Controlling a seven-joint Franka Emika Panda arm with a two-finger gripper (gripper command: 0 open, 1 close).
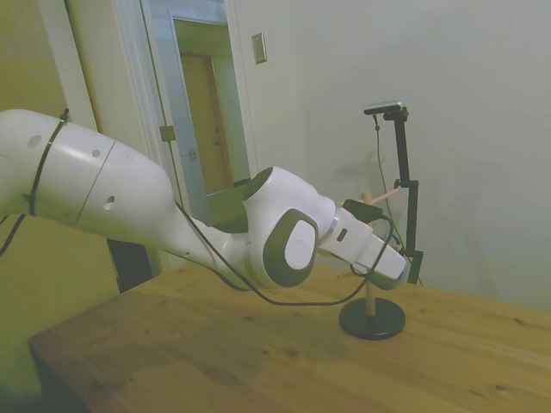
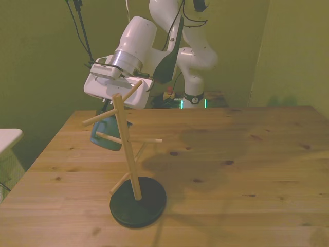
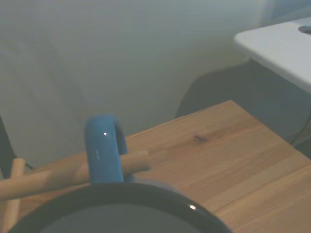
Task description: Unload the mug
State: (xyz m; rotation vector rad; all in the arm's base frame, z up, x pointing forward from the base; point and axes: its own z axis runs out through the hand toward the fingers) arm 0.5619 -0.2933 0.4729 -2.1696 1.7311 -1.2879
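We see a white robot arm (image 2: pixel 154 46) reaching over a wooden table (image 2: pixel 247 170) toward a small wooden mug tree (image 2: pixel 128 149), a thin upright post with angled pegs on a round dark base (image 2: pixel 138 201). The mug (image 2: pixel 106 135), light blue, hangs on the tree on the front view's left side, tilted, just below the arm's wide white wrist block. In the wrist view its handle (image 3: pixel 103 148) is looped around one peg (image 3: pixel 58 175), with the peg's blunt tip poking out just past the loop; in our judgement the mug must slide outward along the peg before it can come free. The gripper (image 2: pixel 107 114) sits right above the mug, seemingly at its rim, which suits a grasp on the mug's wall, and its fingers are pinching. In the side view the arm's own bulk hides the mug entirely, and only the tree's base, parts of its post and a few pegs show. The wrist view cuts off most of the mug, leaving a dark curved rim (image 3: pixel 121 191) and a blurred interior. A white surface (image 3: pixel 282 48) sits off the table's edge, only partly visible.
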